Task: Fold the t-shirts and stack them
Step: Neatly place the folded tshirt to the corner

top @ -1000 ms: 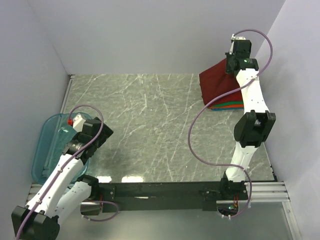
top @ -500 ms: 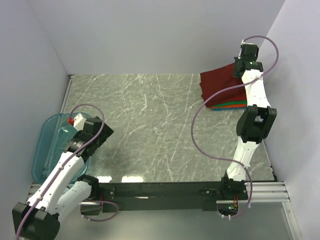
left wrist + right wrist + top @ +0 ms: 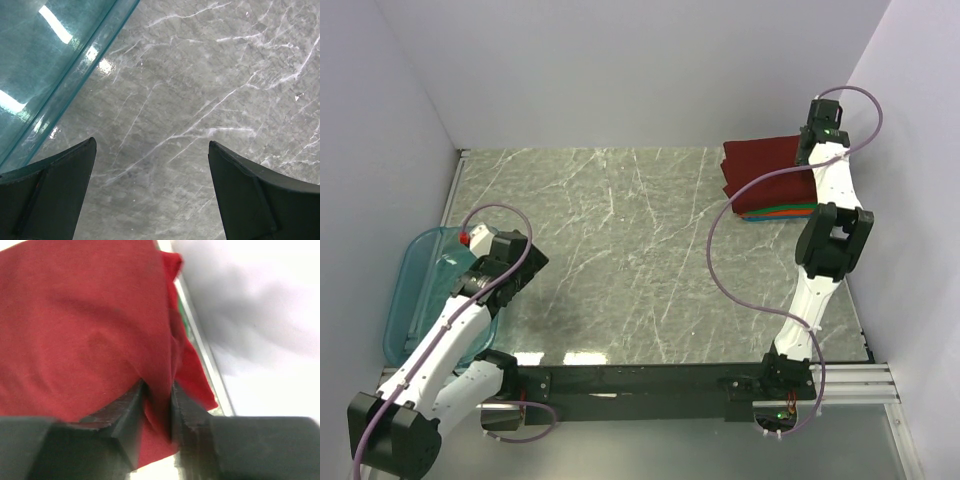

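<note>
A dark maroon t-shirt (image 3: 765, 172) lies on top of a stack of folded shirts at the back right of the table; red, green, orange and blue edges (image 3: 782, 212) show beneath it. My right gripper (image 3: 809, 148) is at the stack's far right corner, opening on a fold of the maroon t-shirt (image 3: 90, 330); the cloth is still between its fingers (image 3: 131, 407). My left gripper (image 3: 150, 150) is open and empty, low over the marble table beside the teal bin.
A translucent teal plastic bin (image 3: 412, 290) sits at the table's left edge, under my left arm; its wall shows in the left wrist view (image 3: 60, 60). White walls close in the back and both sides. The right arm's cable (image 3: 740, 215) loops over the table.
My right gripper has carried the maroon t-shirt's edge toward the right and lowered it, so the shirt now lies flatter on the stack. The left arm barely shifted.
</note>
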Tool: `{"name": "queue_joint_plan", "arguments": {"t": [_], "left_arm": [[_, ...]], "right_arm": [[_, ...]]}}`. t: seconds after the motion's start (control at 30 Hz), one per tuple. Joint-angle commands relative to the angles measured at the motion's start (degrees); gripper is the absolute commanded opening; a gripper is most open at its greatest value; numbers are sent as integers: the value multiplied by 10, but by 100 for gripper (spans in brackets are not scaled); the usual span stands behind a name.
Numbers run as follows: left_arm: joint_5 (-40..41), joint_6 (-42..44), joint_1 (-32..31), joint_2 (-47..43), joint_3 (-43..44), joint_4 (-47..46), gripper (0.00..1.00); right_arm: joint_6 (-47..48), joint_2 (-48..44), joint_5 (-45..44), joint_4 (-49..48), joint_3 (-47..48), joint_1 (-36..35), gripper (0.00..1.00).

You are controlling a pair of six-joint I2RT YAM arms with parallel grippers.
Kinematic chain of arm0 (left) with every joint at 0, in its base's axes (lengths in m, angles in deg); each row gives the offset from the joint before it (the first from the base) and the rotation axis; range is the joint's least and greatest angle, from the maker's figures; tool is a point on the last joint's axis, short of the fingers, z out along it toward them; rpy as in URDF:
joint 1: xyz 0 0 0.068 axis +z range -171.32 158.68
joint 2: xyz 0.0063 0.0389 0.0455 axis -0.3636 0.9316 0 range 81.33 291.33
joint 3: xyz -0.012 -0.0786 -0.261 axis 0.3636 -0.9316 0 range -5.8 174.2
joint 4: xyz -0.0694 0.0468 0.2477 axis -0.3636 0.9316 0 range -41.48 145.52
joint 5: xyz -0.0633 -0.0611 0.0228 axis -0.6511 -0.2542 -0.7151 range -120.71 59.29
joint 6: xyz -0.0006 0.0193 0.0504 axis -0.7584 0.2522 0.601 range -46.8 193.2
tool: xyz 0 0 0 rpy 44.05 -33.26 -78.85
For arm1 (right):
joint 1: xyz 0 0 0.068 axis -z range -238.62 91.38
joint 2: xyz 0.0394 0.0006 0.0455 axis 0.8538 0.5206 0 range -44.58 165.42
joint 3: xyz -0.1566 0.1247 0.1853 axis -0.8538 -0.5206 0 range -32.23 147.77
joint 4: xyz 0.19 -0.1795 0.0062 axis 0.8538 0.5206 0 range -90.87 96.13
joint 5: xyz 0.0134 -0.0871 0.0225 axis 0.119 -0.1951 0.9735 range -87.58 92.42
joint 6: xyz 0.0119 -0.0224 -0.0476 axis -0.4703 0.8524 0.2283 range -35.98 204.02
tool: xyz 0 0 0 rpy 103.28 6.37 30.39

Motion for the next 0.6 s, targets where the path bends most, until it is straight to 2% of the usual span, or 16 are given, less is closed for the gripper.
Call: {"name": "queue_joint_plan", "arguments": {"t": [0.0, 0.07, 0.1, 0.27, 0.4, 0.5, 0.53, 0.57], "left_arm": [[12, 7, 1, 8, 25, -23, 100], [15, 6, 1, 15, 32, -19, 99], [15, 5, 1, 16, 33, -14, 100], [11, 3, 1, 3, 30, -16, 100], [6, 4, 1, -12, 32, -18, 99], [-1, 5, 1, -21, 28, -25, 99], [-3, 7, 1, -23, 26, -28, 99], [-6, 7, 1, -23, 25, -31, 100]], "right_arm": [[-17, 9, -57, -2, 27, 14, 49], [-24, 10, -73, 4, 36, 19, 63], [-44, 8, -98, 7, 39, 19, 66], [-96, -22, -113, 28, 42, 20, 70], [-120, -83, -76, 38, 26, 18, 74], [-137, -121, -6, 31, 2, 17, 75], [-141, -130, 42, 24, -7, 15, 75], [-142, -138, 61, 10, -24, 13, 78]]}}
